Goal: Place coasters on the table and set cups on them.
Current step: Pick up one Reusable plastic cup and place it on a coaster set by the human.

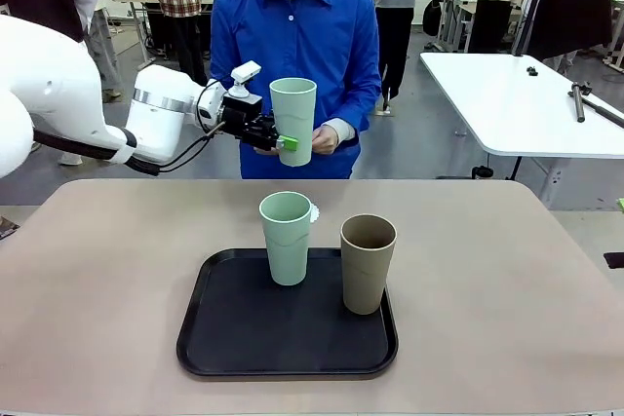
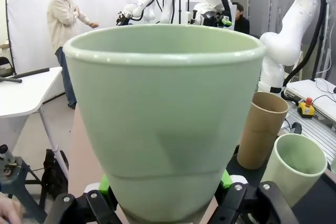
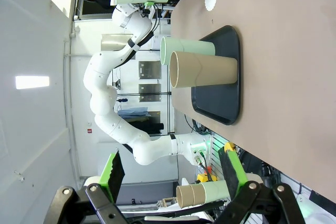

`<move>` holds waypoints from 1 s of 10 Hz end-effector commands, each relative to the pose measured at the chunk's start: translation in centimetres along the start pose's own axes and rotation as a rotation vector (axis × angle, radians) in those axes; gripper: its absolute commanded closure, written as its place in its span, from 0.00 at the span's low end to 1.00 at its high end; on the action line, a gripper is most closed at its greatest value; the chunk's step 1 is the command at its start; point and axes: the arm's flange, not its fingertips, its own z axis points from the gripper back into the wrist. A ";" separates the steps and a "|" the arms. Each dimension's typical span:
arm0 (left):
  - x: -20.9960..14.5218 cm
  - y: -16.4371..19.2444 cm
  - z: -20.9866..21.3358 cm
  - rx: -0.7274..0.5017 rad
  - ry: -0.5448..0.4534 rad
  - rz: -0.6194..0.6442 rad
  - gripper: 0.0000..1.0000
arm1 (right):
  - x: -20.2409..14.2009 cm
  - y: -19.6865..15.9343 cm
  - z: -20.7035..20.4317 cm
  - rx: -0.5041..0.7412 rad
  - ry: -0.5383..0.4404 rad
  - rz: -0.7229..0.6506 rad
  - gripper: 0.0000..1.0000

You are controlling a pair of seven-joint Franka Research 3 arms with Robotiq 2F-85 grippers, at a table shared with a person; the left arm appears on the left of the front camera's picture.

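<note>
Three tall tapered handleless cups in sight, besides a nested stack near the robot's base. Clamped between the green pads of the left gripper (image 1: 288, 143): one pale mint-green matte tumbler (image 1: 292, 109), upright, gripped low on its wall, jaws closed against both sides of it, raised clear of the large beige-tan tabletop (image 1: 97, 280). On the tumbler's side away from that gripper, a person's hand (image 1: 325, 137), against the lower wall or just beside it; cannot tell whether touching.

Below the left gripper and nearer the robot, a black rectangular tray (image 1: 224, 338) flat on the tabletop. Standing upright in it, close together yet apart: a second pale mint-green matte tumbler (image 1: 287, 238) and a brown-taupe matte tumbler (image 1: 368, 262).

Almost straight beneath the left gripper, just beyond the tray's far edge: one thin white round coaster with a scalloped edge (image 1: 314, 211), flat on the tabletop with nothing on it. Mostly hidden behind the second tumbler from the front, plain to see in the right wrist view.

Right gripper (image 3: 171, 174) spread wide, nothing between its green pads. Tray and both standing tumblers well ahead of its fingertips, with the tabletop running sideways along one side of its view.
</note>
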 end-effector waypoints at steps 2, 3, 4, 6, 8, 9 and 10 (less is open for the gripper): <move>0.5 0.0 0.2 -0.026 -0.033 0.050 0.17 | 0.2 0.1 0.0 0.014 -0.007 -0.002 0.00; -0.3 0.2 -0.5 -0.005 -0.006 0.001 0.17 | 0.2 0.1 0.0 0.014 -0.007 -0.002 0.00; -0.3 0.2 -0.5 -0.005 -0.006 0.001 0.17 | 0.2 0.1 0.0 0.014 -0.007 -0.002 0.00; -0.3 0.2 -0.5 -0.005 -0.006 0.001 0.17 | 0.2 0.1 0.0 0.014 -0.007 -0.002 0.00; -0.3 0.2 -0.5 -0.005 -0.006 0.001 0.17 | 0.2 0.1 0.0 0.014 -0.007 -0.002 0.00; -0.3 0.2 -0.5 -0.005 -0.006 0.001 0.17 | 0.2 0.1 0.0 0.014 -0.007 -0.002 0.00; -0.5 0.2 -0.6 -0.010 -0.009 0.012 0.17 | 0.2 0.1 0.0 0.014 -0.007 -0.002 0.00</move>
